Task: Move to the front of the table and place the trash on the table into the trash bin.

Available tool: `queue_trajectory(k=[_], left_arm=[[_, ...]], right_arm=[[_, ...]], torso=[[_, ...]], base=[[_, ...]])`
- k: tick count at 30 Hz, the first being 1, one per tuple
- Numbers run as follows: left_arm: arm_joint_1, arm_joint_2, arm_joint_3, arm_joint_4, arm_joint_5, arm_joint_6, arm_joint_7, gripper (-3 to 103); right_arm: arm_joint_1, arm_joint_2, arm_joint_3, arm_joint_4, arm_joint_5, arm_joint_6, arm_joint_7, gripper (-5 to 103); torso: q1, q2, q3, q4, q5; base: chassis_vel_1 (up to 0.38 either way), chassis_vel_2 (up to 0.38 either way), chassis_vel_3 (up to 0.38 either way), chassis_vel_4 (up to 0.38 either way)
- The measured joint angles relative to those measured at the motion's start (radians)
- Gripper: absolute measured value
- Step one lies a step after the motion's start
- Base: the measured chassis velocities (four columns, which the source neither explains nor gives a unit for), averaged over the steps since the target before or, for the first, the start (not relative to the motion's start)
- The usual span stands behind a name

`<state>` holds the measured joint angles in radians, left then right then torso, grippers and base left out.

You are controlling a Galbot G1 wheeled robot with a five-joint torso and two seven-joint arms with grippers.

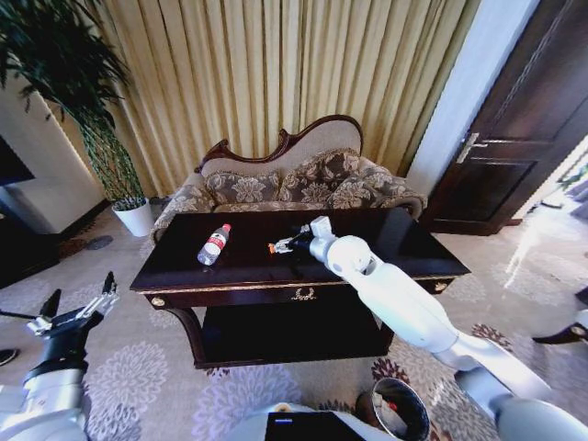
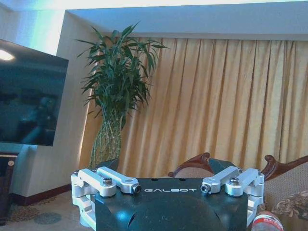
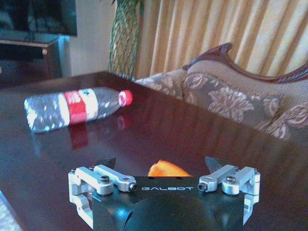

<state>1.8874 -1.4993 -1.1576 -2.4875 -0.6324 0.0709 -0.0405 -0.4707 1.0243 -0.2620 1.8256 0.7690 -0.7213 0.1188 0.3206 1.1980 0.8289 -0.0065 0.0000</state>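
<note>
The right arm reaches out over the table (image 1: pixel 386 241), its gripper (image 1: pixel 281 246) low at the middle of the top with the orange scrap (image 1: pixel 274 247) at its tips. In the right wrist view the scrap (image 3: pixel 166 169) sits between the 2 dark fingertips (image 3: pixel 107 162), which stand spread on either side of it; whether they touch it I cannot tell, so the right claw reads as released around the scrap rather than clenched on it. The bottle (image 1: pixel 213 244) lies on its side on the table to the left of that gripper, well apart from it, red cap toward the sofa (image 1: pixel 289 179); the right wrist view shows the bottle (image 3: pixel 74 107) resting on the glossy top with its red-white label up. The bin (image 1: pixel 397 410) stands on the carpet in front of the table, near the robot's right side, below the right arm. The left arm hangs off the table's left end, its gripper (image 1: pixel 78 308) raised above the carpet with fingers spread and nothing in them; in the left wrist view it (image 2: pixel 168 188) faces the curtain (image 2: pixel 216 106) and the plant (image 2: pixel 113 96).
</note>
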Motion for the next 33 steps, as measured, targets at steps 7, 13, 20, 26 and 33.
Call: queue_trajectory(k=[7,13,20,26,33], left_arm=[[0.001,-0.010,-0.006,0.004,-0.001,-0.007,0.005,100],[0.006,-0.014,-0.014,0.007,-0.002,-0.019,0.015,100],[0.009,-0.017,-0.012,0.002,-0.003,-0.020,0.015,100],[0.017,-0.020,-0.019,-0.005,-0.004,-0.021,0.016,100],[0.028,-0.029,-0.023,-0.011,-0.005,-0.031,0.017,100]], right_arm=[[0.022,0.035,-0.047,-0.059,-0.020,0.002,0.000,100],[0.040,0.045,-0.054,-0.087,-0.014,0.003,0.000,100],[0.045,0.045,-0.048,-0.104,0.018,0.004,0.000,100],[0.052,0.053,-0.039,-0.103,0.187,0.004,0.000,100],[0.053,0.052,-0.029,-0.106,0.222,0.005,0.000,100]], torso=[[0.000,0.000,0.000,0.0000,0.0000],[0.000,0.000,0.000,0.0000,0.0000],[0.000,0.000,0.000,-0.0001,0.0000],[0.000,0.000,0.000,0.0001,0.0001],[0.000,0.000,0.000,-0.0001,0.0000]], base=[[0.000,0.000,0.000,0.000],[0.000,0.000,0.000,0.000],[0.000,0.000,0.000,0.000],[0.000,0.000,0.000,0.000],[0.000,0.000,0.000,0.000]])
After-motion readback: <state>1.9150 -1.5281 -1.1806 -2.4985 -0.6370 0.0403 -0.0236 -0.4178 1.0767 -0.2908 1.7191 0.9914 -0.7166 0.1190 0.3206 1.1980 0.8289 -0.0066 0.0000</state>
